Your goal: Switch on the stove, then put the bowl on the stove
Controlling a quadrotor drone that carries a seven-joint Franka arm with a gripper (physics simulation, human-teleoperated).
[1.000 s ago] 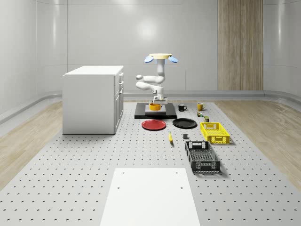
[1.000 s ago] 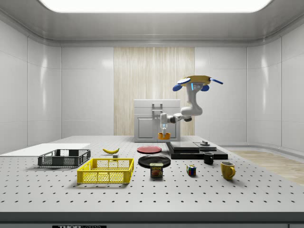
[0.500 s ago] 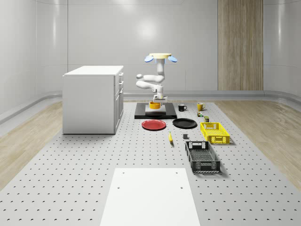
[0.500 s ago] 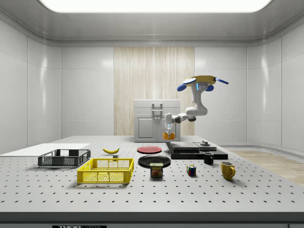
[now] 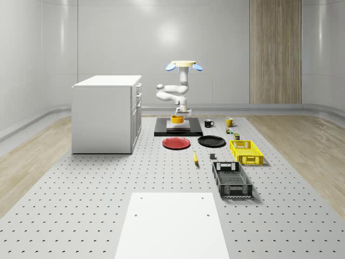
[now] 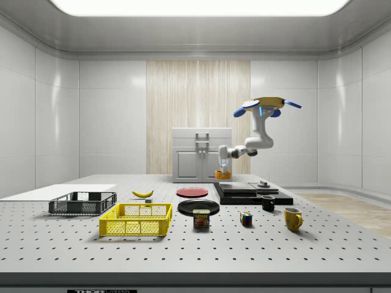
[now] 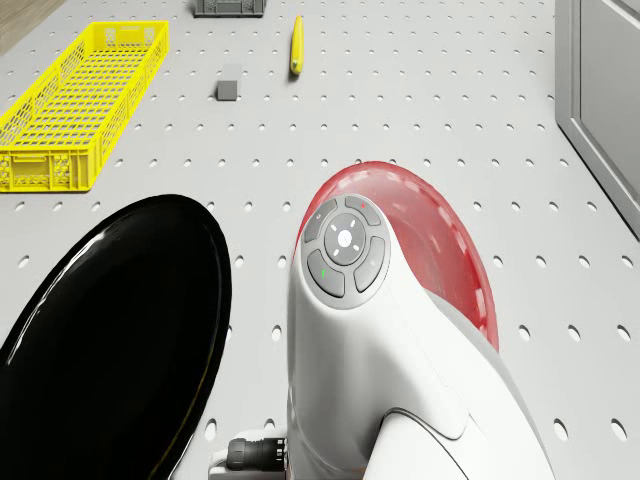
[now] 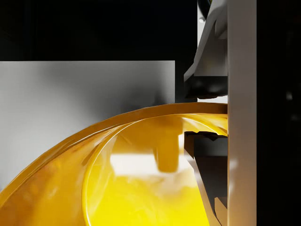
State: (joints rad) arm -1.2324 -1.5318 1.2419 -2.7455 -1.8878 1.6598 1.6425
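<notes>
With the drone (image 6: 267, 105) hovering over the stove (image 6: 247, 191), my claw (image 6: 222, 169) grips the bowl (image 5: 177, 119) just above it (release remains; I can't confirm the switch).

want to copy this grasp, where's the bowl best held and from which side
By its thin rim, from above: the bowl sits upright and open, so one finger goes inside the wall and one outside, as the gripper has it now over the stove.
</notes>
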